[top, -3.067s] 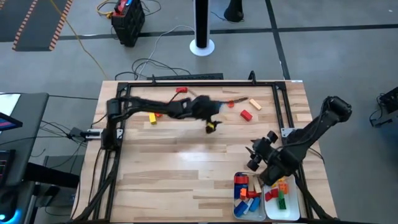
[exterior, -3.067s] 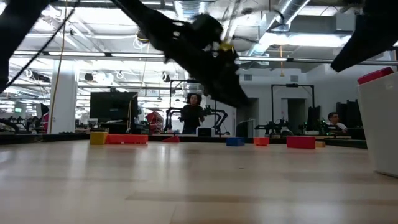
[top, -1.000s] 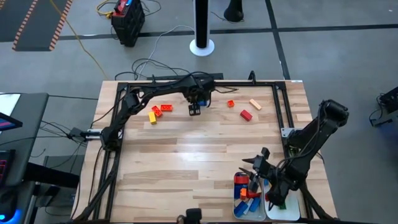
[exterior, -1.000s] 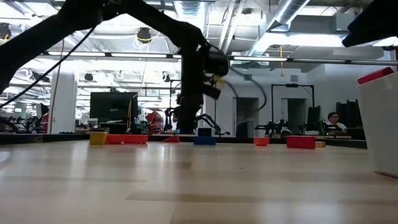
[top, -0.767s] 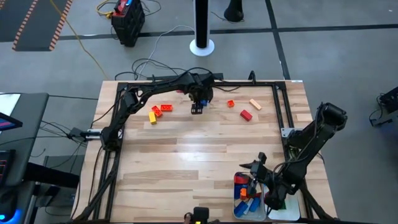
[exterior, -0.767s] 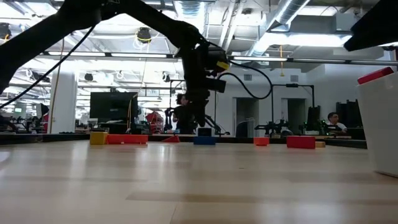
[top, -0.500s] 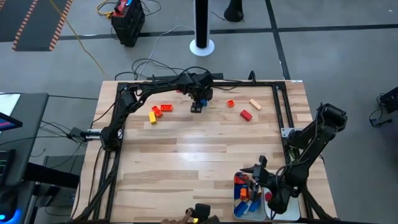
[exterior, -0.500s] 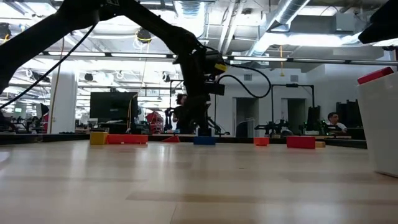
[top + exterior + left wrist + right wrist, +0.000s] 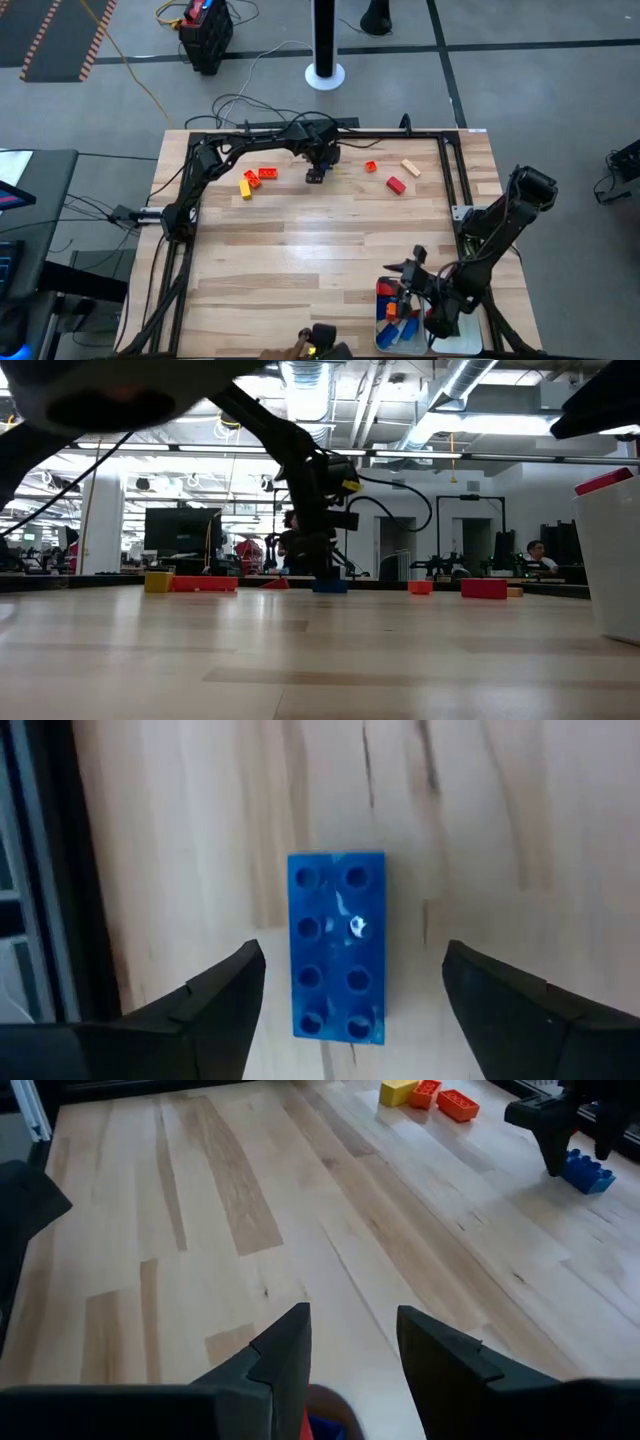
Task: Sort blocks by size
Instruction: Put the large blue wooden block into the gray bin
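Top centre of the high view, the left gripper (image 9: 317, 172) hangs over the far edge of the wooden table (image 9: 300, 250); its jaws stand wide apart, one finger on either side of a blue eight-stud brick (image 9: 337, 946) that lies flat on the wood, and neither finger touches it, so the brick is released, not grasped; in the low view the same gripper (image 9: 322, 575) stands just above the blue brick (image 9: 330, 586) at mid-frame.

Left of it in the high view sit an orange brick (image 9: 268, 173), a smaller orange one (image 9: 252, 179) and a yellow brick (image 9: 244, 189), close together; to the right, a small orange brick (image 9: 370, 166), a red brick (image 9: 396, 185) and a tan brick (image 9: 411, 168) lie near the table's upper right.

Lower right of the high view, the right gripper (image 9: 410, 288) hovers over the left white tray (image 9: 381, 341), which holds blue, red and orange bricks (image 9: 397, 312); the second white tray (image 9: 468, 343) lies just beside it, mostly hidden under the arm; the right wrist view shows the fingers (image 9: 285, 1348) parted with red and blue between them; jaws stopped on something, most likely gripping a brick.

At the bottom edge of the high view, a person's hand (image 9: 285, 352) shows beside a dark object.
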{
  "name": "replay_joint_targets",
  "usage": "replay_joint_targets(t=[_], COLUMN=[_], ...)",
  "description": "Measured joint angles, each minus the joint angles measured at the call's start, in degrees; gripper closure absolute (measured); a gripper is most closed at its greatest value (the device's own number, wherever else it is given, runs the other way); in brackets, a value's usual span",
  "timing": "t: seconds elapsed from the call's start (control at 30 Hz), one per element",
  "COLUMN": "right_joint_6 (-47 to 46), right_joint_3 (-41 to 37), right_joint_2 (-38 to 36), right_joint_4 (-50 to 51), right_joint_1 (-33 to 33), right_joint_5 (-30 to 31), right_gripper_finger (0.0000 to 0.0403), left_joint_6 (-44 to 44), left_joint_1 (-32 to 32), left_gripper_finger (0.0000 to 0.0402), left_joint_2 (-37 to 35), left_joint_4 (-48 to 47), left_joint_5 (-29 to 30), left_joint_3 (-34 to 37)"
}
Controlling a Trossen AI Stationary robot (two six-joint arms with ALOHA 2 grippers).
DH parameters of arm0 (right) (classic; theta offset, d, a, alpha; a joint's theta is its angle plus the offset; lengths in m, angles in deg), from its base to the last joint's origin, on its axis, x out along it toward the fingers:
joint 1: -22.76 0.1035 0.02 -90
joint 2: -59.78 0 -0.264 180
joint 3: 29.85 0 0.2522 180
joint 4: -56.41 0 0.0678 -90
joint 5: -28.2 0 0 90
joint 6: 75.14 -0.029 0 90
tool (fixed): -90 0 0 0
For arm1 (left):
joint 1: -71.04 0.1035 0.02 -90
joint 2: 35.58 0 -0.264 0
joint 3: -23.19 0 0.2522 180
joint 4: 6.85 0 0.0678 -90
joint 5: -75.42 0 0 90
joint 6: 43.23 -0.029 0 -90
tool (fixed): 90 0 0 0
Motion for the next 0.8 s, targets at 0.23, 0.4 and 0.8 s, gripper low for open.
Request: replay_joint_targets(t=[0.23,0.4,0.8], right_joint_6=[0.13,0.11,1.6], right_joint_3=[0.0,0.0,0.0], right_joint_2=[0.0,0.0,0.0], right_joint_4=[0.02,-0.11,-0.84], right_joint_1=[-0.09,-0.09,-0.09], right_joint_5=[-0.22,-0.37,-0.37], right_gripper_finger=[0.0227,0.0227,0.0227], left_joint_6=[0.06,0.32,1.62], left_joint_1=[0.25,0.31,-1.19], left_gripper_finger=[0.011,0.0117,0.0184], left_joint_2=[0.04,0.07,0.11], left_joint_4=[0.78,-0.33,-3.34], left_joint_5=[0.06,-0.63,-0.49], left_joint_3=[0.03,0.03,1.06])
